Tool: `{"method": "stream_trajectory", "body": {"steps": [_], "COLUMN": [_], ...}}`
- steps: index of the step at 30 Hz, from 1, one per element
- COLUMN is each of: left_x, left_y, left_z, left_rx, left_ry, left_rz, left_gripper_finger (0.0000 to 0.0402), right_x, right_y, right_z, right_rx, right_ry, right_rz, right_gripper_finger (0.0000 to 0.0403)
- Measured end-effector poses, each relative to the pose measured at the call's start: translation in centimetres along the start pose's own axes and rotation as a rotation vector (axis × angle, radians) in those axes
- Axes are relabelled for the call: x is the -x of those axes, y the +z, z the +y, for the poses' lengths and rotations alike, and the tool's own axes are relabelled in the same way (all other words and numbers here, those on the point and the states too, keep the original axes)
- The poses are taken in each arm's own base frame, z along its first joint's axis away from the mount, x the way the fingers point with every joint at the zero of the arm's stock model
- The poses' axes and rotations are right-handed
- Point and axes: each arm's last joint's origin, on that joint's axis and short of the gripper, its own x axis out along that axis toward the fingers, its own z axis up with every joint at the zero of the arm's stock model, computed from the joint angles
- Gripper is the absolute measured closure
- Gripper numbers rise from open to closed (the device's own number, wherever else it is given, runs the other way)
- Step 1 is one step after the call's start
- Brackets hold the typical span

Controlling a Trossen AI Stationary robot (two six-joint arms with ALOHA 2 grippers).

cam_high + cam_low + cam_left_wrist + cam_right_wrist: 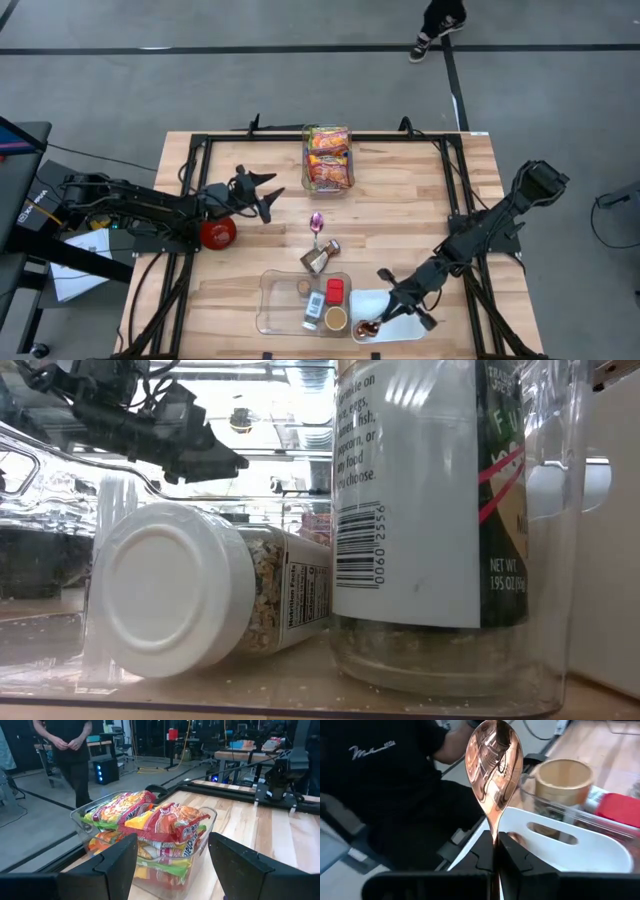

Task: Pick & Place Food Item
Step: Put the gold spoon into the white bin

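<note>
Packets of noodles fill a clear bin (328,158) at the table's far middle; the packets (155,827) show close up in the left wrist view. My left gripper (272,196) hovers left of that bin, level and open, its fingers (117,865) apart with nothing between them. My right gripper (388,312) is at the near right, over a white tray (392,302), shut on a copper spoon (494,760). The spoon's bowl (365,328) reaches over the tray's near left corner. My right gripper pinches the copper spoon's thin handle (494,827) between its two shut fingers, a short way behind the bowl. The spoon runs on along the fingers, bowl foremost past their tips. The fingers slant down from the table's right. Whether the bowl touches the tray I cannot tell.
A clear bin (272,300) left of the white tray holds spice jars, one upright (440,510) and one lying down (180,595). A pink spoon (317,222) and a brown item (320,258) lie mid-table. A red round thing (218,232) sits by the left arm. A person (70,750) stands beyond the table.
</note>
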Motion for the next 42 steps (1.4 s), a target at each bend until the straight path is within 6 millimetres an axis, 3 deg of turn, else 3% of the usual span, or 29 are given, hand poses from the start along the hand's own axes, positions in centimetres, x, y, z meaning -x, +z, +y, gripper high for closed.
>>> {"method": "stream_trajectory", "body": {"steps": [15,26,42], "left_x": [0.0,0.0,0.0], "left_y": [0.5,0.5,0.5], "left_z": [-0.2,-0.2,-0.3], "left_rx": [0.026,0.025,0.023], "left_ry": [-0.064,-0.064,-0.091], "left_rz": [-0.049,-0.047,-0.044], "left_gripper_finger": [0.0165,0.0165,0.0165], "right_x": [0.0,-2.4,-2.7], "right_y": [-0.1,-1.9,-3.0], "right_z": [0.1,-1.4,-2.2], "right_rx": [0.077,0.052,0.008], "right_ry": [0.04,0.121,0.118], "right_rz": [0.02,0.062,0.141], "right_gripper_finger": [0.0401,0.0401,0.0401]}}
